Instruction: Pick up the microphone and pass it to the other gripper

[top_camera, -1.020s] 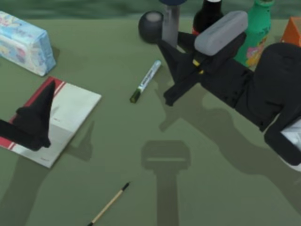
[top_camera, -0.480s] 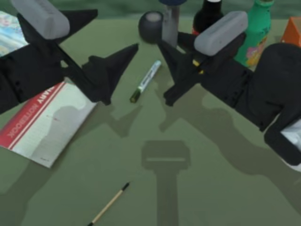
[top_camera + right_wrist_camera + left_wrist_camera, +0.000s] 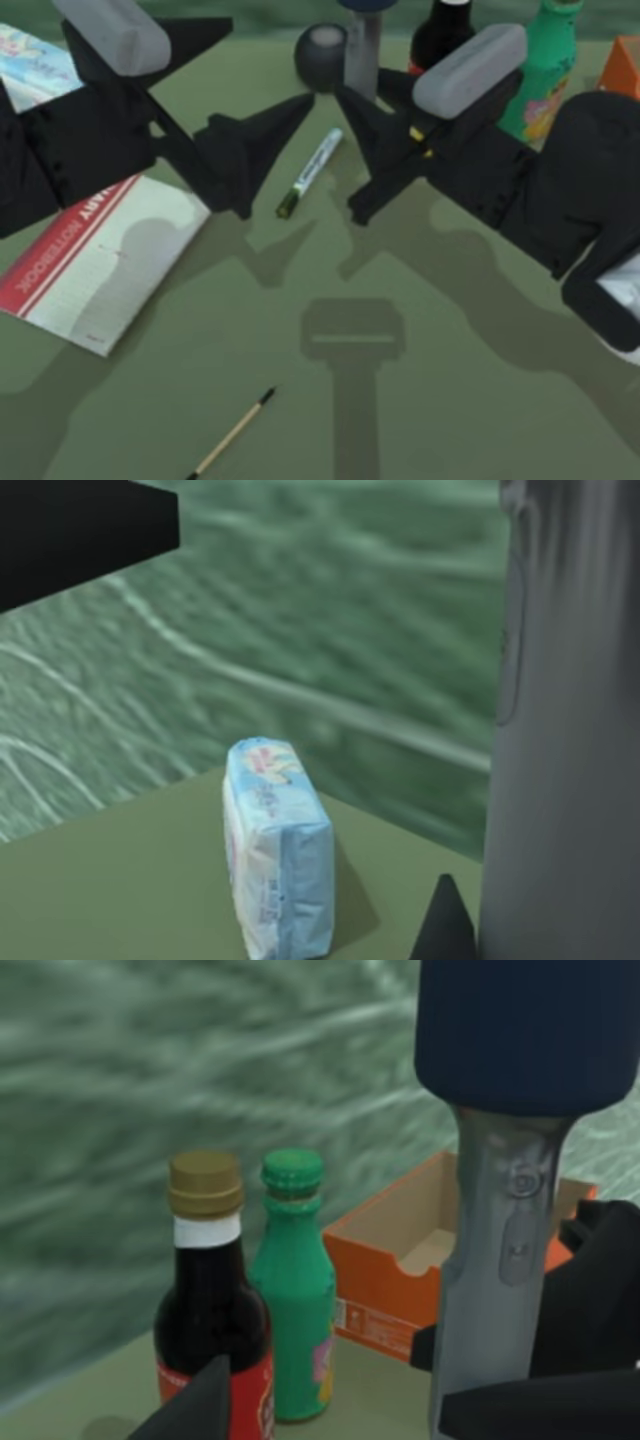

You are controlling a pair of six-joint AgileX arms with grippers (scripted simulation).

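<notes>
Microphone (image 3: 497,1290) — one unit, upright at the tabletop's far edge, long axis vertical, navy head uppermost, clamped at the handle by the right end effector (image 3: 352,95). Left end effector (image 3: 262,110) — fingers spread apart, just beside it. Two bottles (image 3: 212,1300), one marker (image 3: 310,172), one notebook (image 3: 95,262), one pencil (image 3: 232,432).
</notes>
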